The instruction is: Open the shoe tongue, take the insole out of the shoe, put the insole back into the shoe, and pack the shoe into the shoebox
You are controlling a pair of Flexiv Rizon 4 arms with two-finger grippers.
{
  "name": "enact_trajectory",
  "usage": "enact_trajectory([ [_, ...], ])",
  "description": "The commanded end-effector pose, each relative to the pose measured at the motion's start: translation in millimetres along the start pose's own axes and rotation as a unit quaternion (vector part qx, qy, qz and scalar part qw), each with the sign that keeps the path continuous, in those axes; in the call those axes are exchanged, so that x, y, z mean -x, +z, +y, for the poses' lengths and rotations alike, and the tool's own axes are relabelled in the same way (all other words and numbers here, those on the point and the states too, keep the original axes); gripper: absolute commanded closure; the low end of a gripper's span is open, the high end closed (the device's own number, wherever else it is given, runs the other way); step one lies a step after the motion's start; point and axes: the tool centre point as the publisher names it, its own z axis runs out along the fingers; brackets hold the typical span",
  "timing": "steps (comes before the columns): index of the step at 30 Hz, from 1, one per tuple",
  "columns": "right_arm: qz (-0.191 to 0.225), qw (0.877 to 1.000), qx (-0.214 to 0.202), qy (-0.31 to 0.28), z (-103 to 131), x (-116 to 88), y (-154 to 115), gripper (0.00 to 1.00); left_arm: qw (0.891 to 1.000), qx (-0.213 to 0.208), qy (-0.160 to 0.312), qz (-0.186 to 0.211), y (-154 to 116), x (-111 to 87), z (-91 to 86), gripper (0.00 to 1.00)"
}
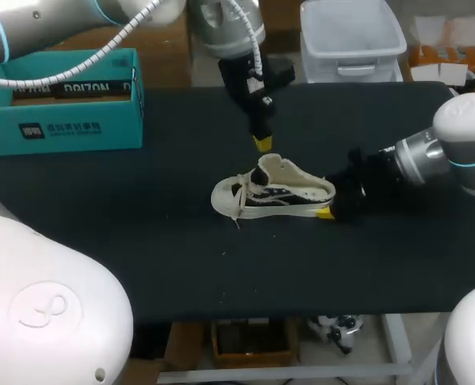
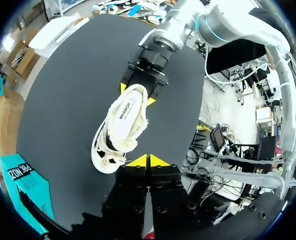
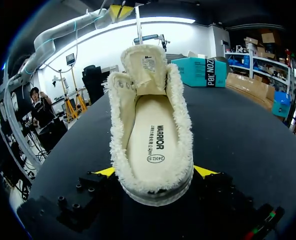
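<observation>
right gripper (image 3: 154, 172) clamps the heel of the cream fuzzy-lined shoe (image 1: 274, 192); left gripper (image 2: 148, 161) (clenched, empty) should open, pinch the pale insole (image 3: 153, 140).

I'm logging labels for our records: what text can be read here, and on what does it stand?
"WARRIOR": on the insole inside the shoe.
Small lines and oval stamp under it: too small to read.
The tongue label: too small to read.
Lettering on the box: blurred and partly hidden, not surely readable.
</observation>
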Motion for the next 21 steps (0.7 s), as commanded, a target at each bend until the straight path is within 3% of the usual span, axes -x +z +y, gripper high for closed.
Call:
enact_trajectory([
  [1,0.000,1.000,0.002,-0.001,-6.7,-0.6,2.8,1.00,0.970,0.137,0.195,-0.046,-0.5,0.4,-7.5,1.00],
  [9,0.000,1.000,0.002,-0.001,-6.7,-0.6,2.8,1.00,0.968,0.132,0.207,-0.045,0.5,1.5,-9.2,1.00],
  [10,0.000,1.000,0.002,-0.001,-6.7,-0.6,2.8,1.00,0.969,0.135,0.195,-0.064,5.5,2.9,-14.3,1.00],
  [21,0.000,1.000,0.002,-0.001,-6.7,-0.6,2.8,1.00,0.970,0.064,0.227,-0.067,36.9,17.6,-22.9,1.00],
])
